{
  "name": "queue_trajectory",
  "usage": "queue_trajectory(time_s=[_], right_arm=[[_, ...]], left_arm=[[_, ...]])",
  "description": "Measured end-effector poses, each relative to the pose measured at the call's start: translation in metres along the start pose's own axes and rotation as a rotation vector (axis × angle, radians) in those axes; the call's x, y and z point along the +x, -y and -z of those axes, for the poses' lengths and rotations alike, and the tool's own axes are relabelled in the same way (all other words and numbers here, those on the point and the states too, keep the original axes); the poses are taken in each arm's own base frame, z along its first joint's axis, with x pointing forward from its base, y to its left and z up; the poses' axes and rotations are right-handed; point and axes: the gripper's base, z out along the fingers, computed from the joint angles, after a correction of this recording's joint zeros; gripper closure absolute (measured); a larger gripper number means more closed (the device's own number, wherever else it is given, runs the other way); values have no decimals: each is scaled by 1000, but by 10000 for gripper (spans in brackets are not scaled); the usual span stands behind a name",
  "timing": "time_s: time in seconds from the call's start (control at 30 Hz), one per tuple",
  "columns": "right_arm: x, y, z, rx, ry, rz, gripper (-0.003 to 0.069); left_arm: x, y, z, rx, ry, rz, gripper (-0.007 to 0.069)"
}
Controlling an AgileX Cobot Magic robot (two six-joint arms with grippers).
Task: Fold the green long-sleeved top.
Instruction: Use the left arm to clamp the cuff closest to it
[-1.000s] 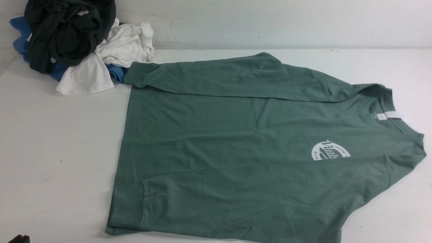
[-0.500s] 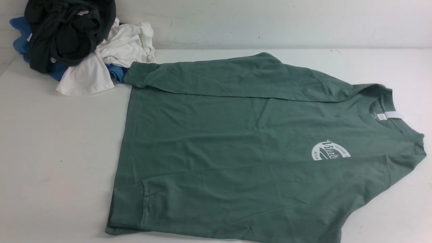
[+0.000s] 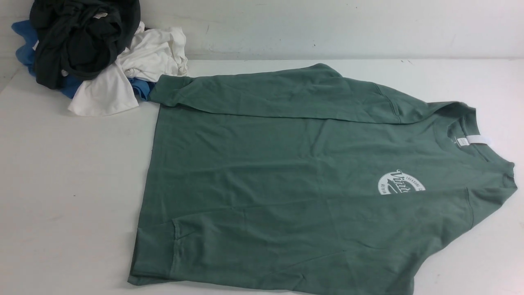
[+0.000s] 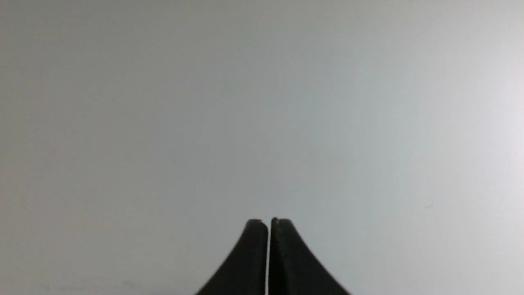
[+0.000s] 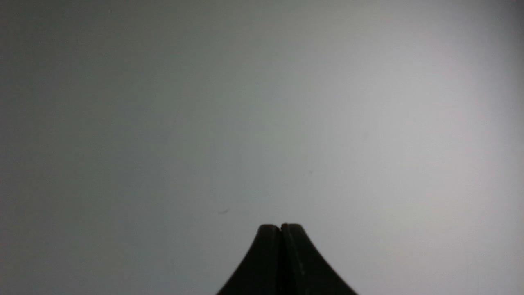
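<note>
The green long-sleeved top lies flat on the white table, collar to the right and hem to the left. Both sleeves are folded in over the body, one along the far edge and one along the near edge. A white round logo and a white neck label show near the collar. Neither arm appears in the front view. My left gripper is shut with nothing in it, over bare white surface. My right gripper is likewise shut and holds nothing, over bare white surface.
A heap of other clothes sits at the table's far left corner: a black garment on top, a white one beside it and a blue one beneath. The white one touches the green top's far cuff. A white wall runs behind the table.
A dark part of the left arm at the front view's lower left corner has drawn out of sight. The top has not moved.
</note>
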Motion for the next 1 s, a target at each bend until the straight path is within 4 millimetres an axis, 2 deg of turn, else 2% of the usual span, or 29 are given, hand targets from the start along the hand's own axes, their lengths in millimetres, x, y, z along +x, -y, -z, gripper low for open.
queue_trajectory(time_s=[0.03,0.07,0.13,0.23,0.27,0.3,0.4,0.43,0.57,0.6,0.63,0.67,0.8,0.9,0.93,1.0], right_arm=[[-3,0,-1,0,8,0,671],[5,0,-21,-16,-126,56,671],[15,2,-39,-15,-251,78,671],[44,7,-62,11,-531,68,671],[52,7,-65,22,-632,57,671],[53,7,-66,20,-635,53,671],[80,0,-73,11,-1015,-12,670],[93,-6,-74,-25,-1186,-20,670],[127,-33,-82,-238,-1565,-12,669],[130,-35,-81,-251,-1583,-13,669],[149,-48,-88,-337,-1661,-33,669],[153,-51,-90,-363,-1669,-27,669],[201,-75,-109,-486,-1682,-6,669],[231,-84,-114,-511,-1702,14,669],[236,-85,-113,-508,-1707,13,669],[255,-91,-112,-513,-1724,21,669]], left_arm=[[0,0,-3,-1,-10,0,631],[2,1,-23,-9,-98,1,631],[12,1,-45,-19,-202,9,631],[38,2,-74,-30,-489,7,631],[45,3,-78,-30,-576,5,631],[46,3,-79,-33,-599,4,631],[75,13,-89,-15,-972,-31,631],[85,17,-90,-1,-1097,-60,631],[112,42,-102,125,-1386,-156,631],[115,42,-101,126,-1403,-160,631],[127,55,-108,197,-1478,-191,631],[131,58,-109,212,-1496,-197,631],[178,83,-118,336,-1635,-235,631],[214,90,-117,361,-1697,-254,631],[216,90,-117,363,-1701,-257,631],[241,90,-113,361,-1745,-265,631]])
